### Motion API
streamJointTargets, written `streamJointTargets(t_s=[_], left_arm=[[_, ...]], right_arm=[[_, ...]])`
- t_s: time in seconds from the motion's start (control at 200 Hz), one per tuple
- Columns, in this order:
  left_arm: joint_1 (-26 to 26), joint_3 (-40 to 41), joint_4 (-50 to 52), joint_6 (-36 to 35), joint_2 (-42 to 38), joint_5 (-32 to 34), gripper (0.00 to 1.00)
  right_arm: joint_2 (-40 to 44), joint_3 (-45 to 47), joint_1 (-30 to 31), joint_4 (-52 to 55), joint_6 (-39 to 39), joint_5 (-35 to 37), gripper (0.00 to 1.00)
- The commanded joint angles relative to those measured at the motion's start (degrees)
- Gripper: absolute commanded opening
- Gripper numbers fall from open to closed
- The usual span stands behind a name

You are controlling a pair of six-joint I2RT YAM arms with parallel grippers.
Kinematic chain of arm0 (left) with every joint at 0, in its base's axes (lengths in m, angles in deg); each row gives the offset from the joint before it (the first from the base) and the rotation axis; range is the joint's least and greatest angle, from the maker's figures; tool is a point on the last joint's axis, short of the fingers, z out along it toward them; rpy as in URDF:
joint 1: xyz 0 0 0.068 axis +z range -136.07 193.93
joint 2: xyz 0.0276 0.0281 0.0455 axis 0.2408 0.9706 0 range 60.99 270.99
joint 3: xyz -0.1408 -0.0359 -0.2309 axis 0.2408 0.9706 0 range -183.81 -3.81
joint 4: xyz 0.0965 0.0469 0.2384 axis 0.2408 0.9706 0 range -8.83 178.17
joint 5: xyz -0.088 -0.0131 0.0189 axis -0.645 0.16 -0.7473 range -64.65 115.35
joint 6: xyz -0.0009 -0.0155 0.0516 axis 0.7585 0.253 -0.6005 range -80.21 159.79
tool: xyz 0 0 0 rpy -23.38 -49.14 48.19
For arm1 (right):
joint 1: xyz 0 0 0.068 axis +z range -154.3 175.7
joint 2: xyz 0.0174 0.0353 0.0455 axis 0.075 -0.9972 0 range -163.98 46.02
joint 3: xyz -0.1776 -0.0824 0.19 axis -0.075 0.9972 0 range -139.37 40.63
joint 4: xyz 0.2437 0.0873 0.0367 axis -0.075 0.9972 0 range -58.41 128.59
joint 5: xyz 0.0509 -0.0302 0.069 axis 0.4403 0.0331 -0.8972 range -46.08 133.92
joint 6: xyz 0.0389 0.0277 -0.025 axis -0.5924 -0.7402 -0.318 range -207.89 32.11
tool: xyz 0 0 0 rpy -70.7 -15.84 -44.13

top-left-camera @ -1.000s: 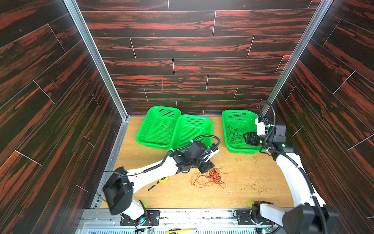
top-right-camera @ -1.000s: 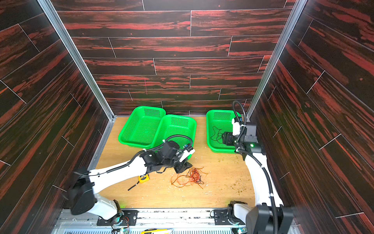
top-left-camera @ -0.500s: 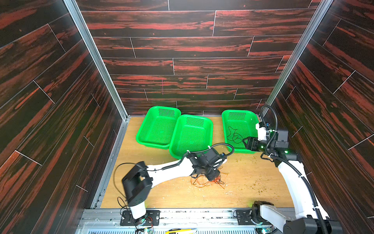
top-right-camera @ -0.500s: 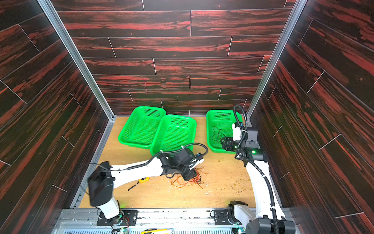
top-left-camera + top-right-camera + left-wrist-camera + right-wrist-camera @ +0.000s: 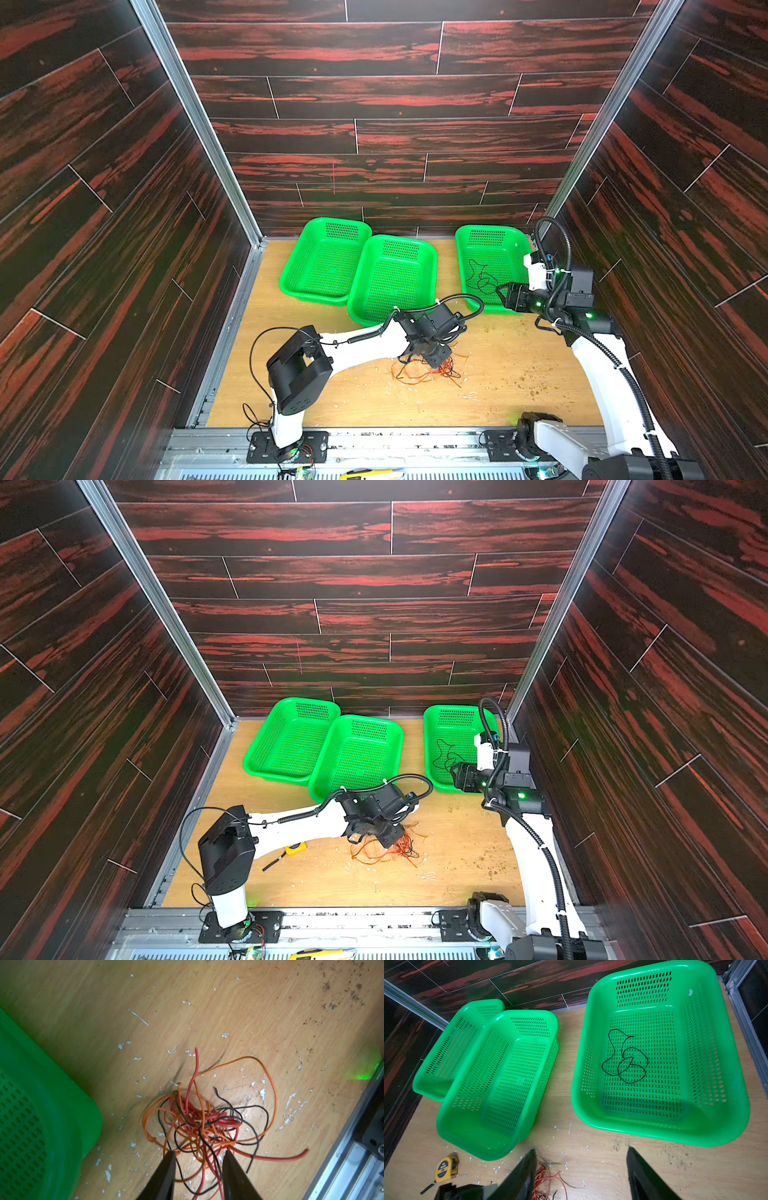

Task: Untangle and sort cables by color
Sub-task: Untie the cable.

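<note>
Left tool point(image 5: 199, 1152) part-open, jaws astride tangled cables point(image 5: 199, 1122) on counter point(image 5: 228, 1012). Right tool point(image 5: 581, 1149) wide, empty; black cable point(image 5: 623, 1057) ahead in basket point(image 5: 654, 1132). Tape measure point(image 5: 445, 1168) label unreadable.

The left gripper point(image 5: 434, 358) sits on the orange and red cable tangle point(image 5: 417, 372) at 6 o'clock on the wooden table point(image 5: 332, 399). At 2 o'clock, the right gripper point(image 5: 502, 292) hovers by a green basket point(image 5: 487, 228) holding one black cable point(image 5: 478, 279).
</note>
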Motion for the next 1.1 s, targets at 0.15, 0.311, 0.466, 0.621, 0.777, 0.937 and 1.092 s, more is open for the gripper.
streamJointTargets(t_s=[0.15, 0.311, 0.466, 0.621, 0.777, 0.937, 1.092], left_arm=[[-0.15, -1.84, 1.51, 0.73, 1.44, -0.5, 0.36], [-0.17, -2.32, 1.62, 0.53, 1.84, -0.33, 0.28], [-0.17, -2.99, 1.78, 0.18, 1.28, -0.4, 0.15], [-0.13, -2.12, 1.59, -0.47, -0.54, 0.36, 0.01], [-0.2, 0.57, 0.95, -0.45, -4.79, 2.08, 0.0], [-0.17, 3.86, -0.99, -1.07, -11.9, 3.34, 0.0], [-0.12, 6.01, -2.84, -2.22, -17.62, 2.67, 0.0]], right_arm=[[0.84, 1.23, 0.28, 0.58, 0.45, -1.75, 0.68], [0.86, 1.57, 0.22, 0.33, 0.23, -2.25, 0.67], [0.9, 1.66, 0.29, 0.23, 0.08, -2.5, 0.66], [1.05, 1.88, 0.28, 0.23, 0.07, -3.57, 0.66], [1.82, 2.6, 0.75, -0.2, 0.25, -6.47, 0.65], [2.03, 3.95, 1.87, -1.13, 1.23, -13.98, 0.65], [2.42, 5.67, 4.79, -3.15, 2.18, -19.57, 0.65]])
